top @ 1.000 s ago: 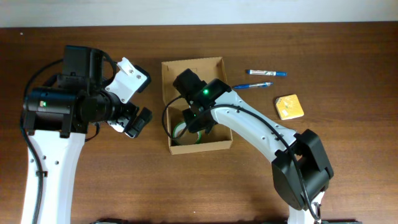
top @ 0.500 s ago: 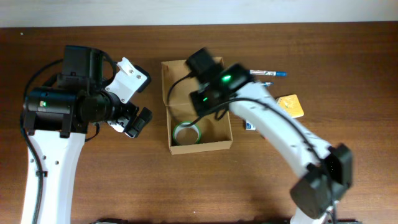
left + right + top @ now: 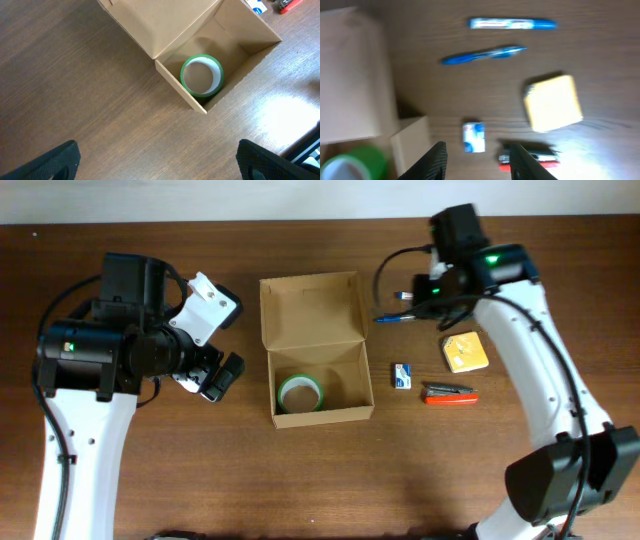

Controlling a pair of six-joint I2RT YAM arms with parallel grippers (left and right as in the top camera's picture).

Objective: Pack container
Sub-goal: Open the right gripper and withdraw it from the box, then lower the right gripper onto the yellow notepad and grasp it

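Observation:
The tan cardboard container point(image 3: 350, 414) stands open in the middle of the table, its flap lid point(image 3: 310, 310) folded back. A green roll of tape point(image 3: 300, 392) lies inside it and also shows in the left wrist view point(image 3: 201, 75). My left gripper point(image 3: 212, 375) is open and empty, left of the box. My right gripper point(image 3: 480, 165) is open and empty, high over the stationery right of the box. There lie a blue marker point(image 3: 512, 23), a blue pen point(image 3: 482, 54), a yellow sticky-note pad point(image 3: 552, 102), a small white-and-blue box point(image 3: 473, 137) and a red stapler point(image 3: 532, 159).
In the overhead view the pen point(image 3: 405, 317), note pad point(image 3: 465, 351), small box point(image 3: 402, 376) and stapler point(image 3: 450, 393) lie right of the container. The right arm point(image 3: 530, 350) reaches over them.
My right gripper has lifted out of the container, leaving the green tape inside, and swung right and back over the stationery. The left arm has not moved.

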